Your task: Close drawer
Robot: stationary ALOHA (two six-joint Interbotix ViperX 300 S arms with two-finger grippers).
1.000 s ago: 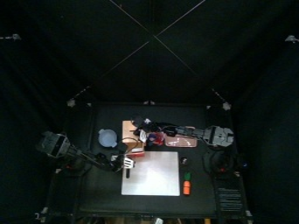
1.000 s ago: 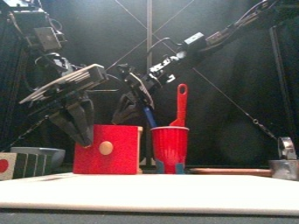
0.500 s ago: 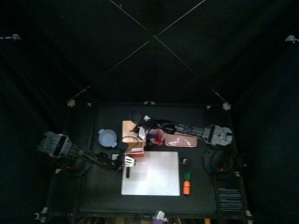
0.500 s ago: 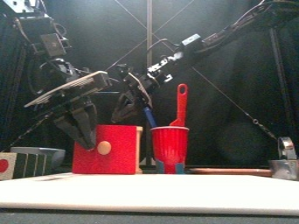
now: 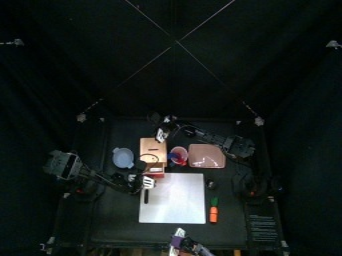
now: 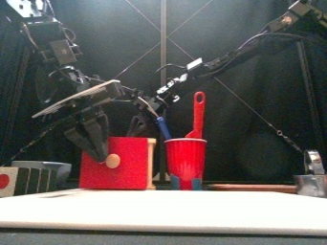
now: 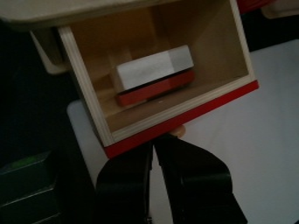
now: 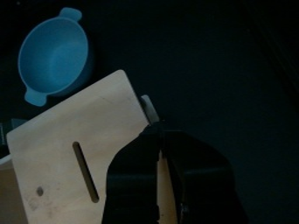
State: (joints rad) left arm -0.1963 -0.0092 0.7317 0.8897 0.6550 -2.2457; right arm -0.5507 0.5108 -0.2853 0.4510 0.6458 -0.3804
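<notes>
The drawer (image 7: 163, 74) stands pulled out of its light wooden unit (image 8: 65, 153). It has a red front (image 6: 119, 163) with a round wooden knob (image 6: 113, 162) and holds a white and red block (image 7: 156, 70). In the top view the drawer (image 5: 154, 164) is at the table's left middle. My left gripper (image 7: 153, 171) is shut, right at the red front near the knob, and shows above it in the front view (image 6: 92, 144). My right gripper (image 8: 158, 179) is shut and hovers over the unit's back top, high in the front view (image 6: 147, 117).
A red cup (image 6: 185, 161) with a red spatula stands right of the drawer. A blue bowl (image 5: 123, 157) is to its left and a pink plate (image 5: 205, 155) to its right. The white board (image 5: 177, 200) lies in front, with an orange toy carrot beside it.
The right arm has moved further back over the wooden unit. The left gripper has shifted slightly at the drawer's front.
</notes>
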